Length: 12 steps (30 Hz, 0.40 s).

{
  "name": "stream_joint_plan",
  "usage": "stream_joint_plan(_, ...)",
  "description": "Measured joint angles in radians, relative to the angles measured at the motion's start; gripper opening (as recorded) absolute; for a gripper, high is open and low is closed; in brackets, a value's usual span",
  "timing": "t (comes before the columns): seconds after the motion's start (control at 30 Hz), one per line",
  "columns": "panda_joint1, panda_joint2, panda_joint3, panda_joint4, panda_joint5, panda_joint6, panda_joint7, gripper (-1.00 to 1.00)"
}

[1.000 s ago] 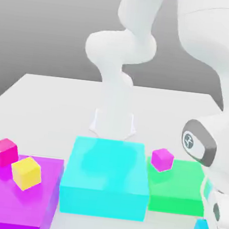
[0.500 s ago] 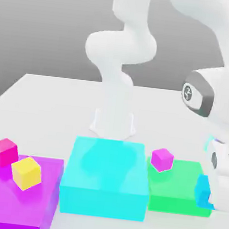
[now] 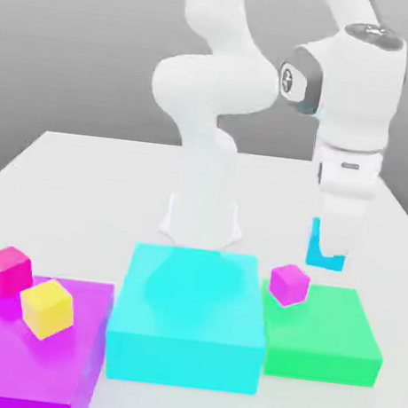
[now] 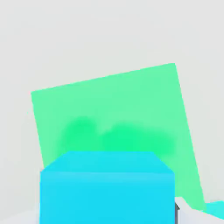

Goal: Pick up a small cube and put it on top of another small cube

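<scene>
Around the green slab, open air lies above its bare middle and near edge. The magenta cube sits at its far-left corner, apparently on it, and the big cyan block walls that side.

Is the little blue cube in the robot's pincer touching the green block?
Apart. In the exterior view the small cyan cube, gripped by the pincer, hangs in the air above the green block, with white table visible between them.
</scene>
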Motion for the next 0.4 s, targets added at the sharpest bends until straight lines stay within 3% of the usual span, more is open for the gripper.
stream_joint_plan(0.1,-0.015,-0.059,0.021,-0.066,-0.018,0.012,0.031,-1.00)
stream_joint_plan(0.27,-0.024,0.091,0.037,-0.105,-0.020,0.203,0.038,-1.00)
stream_joint_plan(0.3,-0.025,0.125,0.039,-0.111,-0.021,0.243,0.039,1.00)
stream_joint_plan(0.4,-0.025,0.125,0.039,-0.111,-0.021,0.243,0.039,1.00)
